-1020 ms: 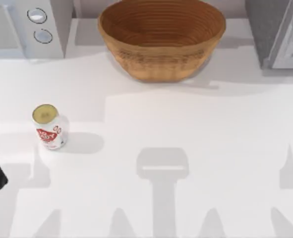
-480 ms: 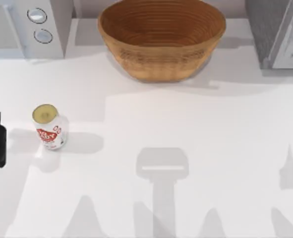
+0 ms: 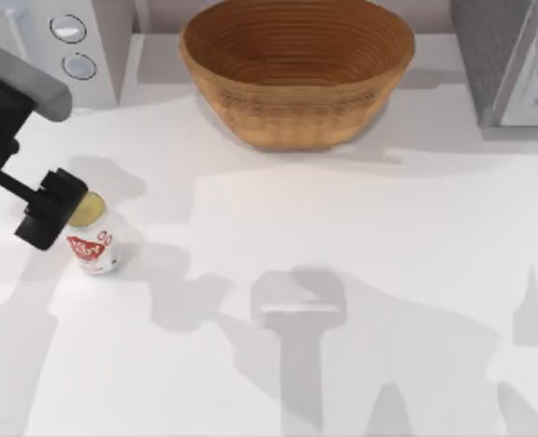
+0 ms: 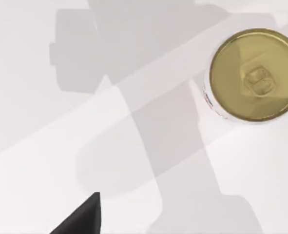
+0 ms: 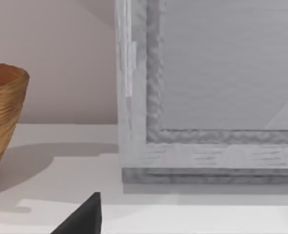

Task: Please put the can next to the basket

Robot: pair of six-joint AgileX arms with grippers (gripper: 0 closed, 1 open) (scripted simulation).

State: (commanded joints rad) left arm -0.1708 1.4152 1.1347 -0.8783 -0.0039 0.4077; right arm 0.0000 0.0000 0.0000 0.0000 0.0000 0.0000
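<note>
The can point(image 3: 94, 248) stands upright at the table's left, white with a red label; its gold top point(image 4: 255, 74) faces the left wrist camera. My left gripper point(image 3: 50, 211) hovers above and just left of the can, covering part of its top in the top view. It is open and holds nothing; one dark fingertip point(image 4: 83, 220) shows well off to one side of the can. The basket point(image 3: 296, 73), a wide tan wicker bowl, sits at the back centre, far from the can. The right arm is parked; its fingertip point(image 5: 83, 219) shows with the basket's edge point(image 5: 2, 112) beyond.
A white appliance with two round knobs point(image 3: 73, 45) stands at the back left, close behind my left arm. A grey framed box point(image 3: 514, 64) fills the back right corner, seen close in the right wrist view point(image 5: 207, 97). Bare white table lies between can and basket.
My left arm has swung in from the table's left edge and risen over the can, its gripper now covering part of the gold top. The can and basket have not moved.
</note>
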